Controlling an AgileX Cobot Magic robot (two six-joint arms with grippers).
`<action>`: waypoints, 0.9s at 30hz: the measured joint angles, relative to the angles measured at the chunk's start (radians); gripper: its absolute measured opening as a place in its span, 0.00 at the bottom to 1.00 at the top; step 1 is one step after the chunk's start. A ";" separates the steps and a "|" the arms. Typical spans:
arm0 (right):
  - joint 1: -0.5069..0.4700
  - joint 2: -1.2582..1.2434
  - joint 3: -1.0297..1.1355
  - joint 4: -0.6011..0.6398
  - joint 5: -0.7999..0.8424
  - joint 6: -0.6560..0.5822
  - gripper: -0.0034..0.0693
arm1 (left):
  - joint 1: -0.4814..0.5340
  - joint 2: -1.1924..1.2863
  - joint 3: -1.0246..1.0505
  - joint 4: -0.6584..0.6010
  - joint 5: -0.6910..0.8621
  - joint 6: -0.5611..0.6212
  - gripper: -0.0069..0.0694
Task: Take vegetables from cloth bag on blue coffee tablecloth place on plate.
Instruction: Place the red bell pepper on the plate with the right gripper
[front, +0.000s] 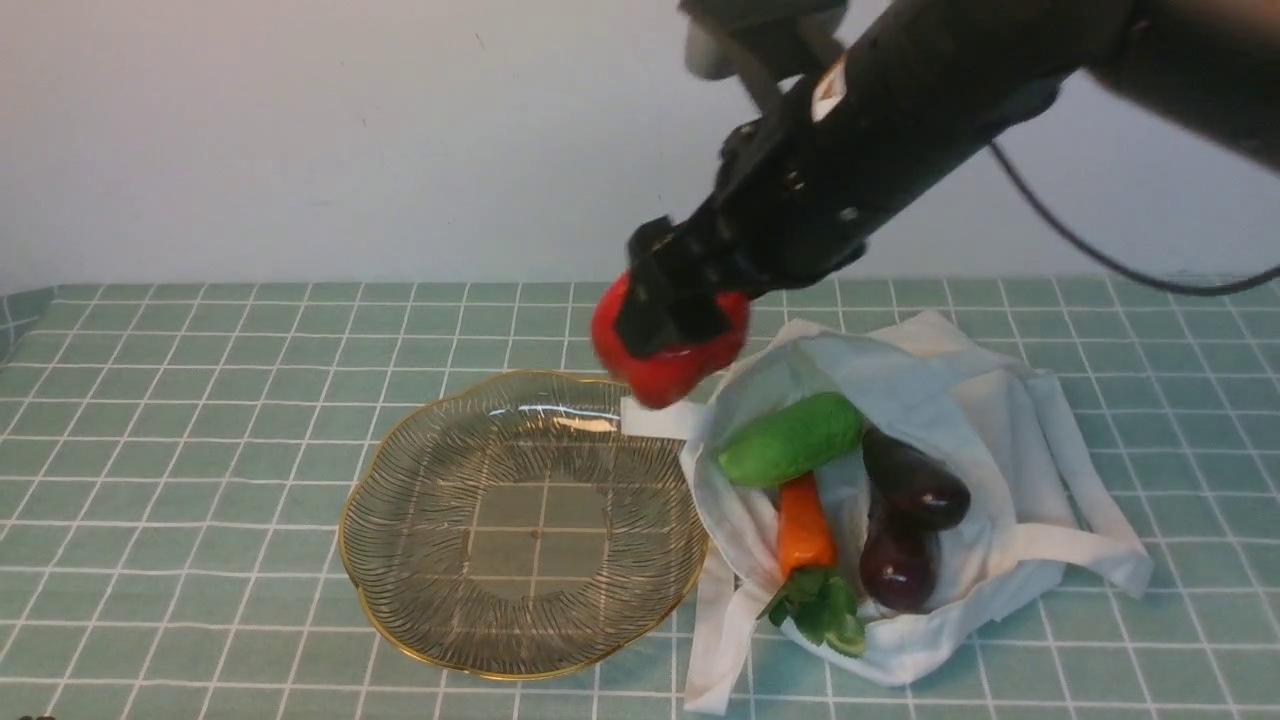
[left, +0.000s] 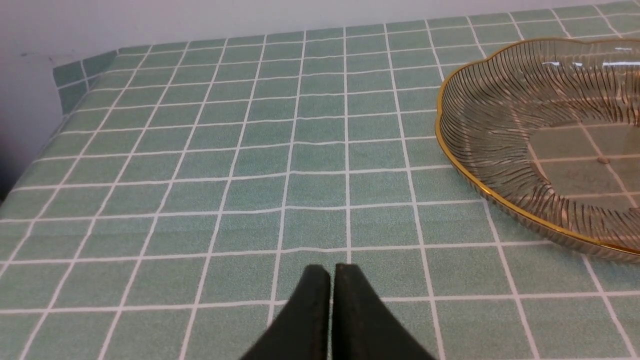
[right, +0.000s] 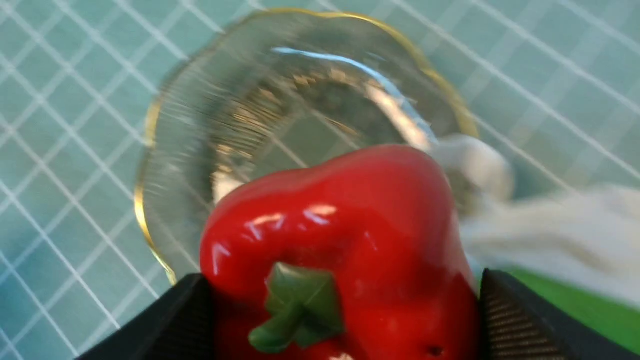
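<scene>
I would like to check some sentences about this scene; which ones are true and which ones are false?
1. The right gripper holds the red pepper. True.
2. The carrot lies on the plate. False: it lies in the mouth of the cloth bag.
3. Two eggplants are in the bag. True.
4. The cucumber is to the right of the eggplants. False: it is to their left.
5. A strap of the bag reaches over the plate's rim. True.
</scene>
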 joint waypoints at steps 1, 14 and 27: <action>0.004 0.007 0.000 0.008 -0.007 -0.003 0.89 | 0.000 0.000 0.000 0.000 0.000 0.000 0.08; 0.072 0.211 -0.002 0.013 -0.205 -0.036 1.00 | 0.000 0.000 0.000 0.000 0.000 0.000 0.08; 0.024 0.205 -0.419 -0.179 0.191 0.023 0.83 | 0.000 0.000 0.000 0.000 0.000 0.000 0.08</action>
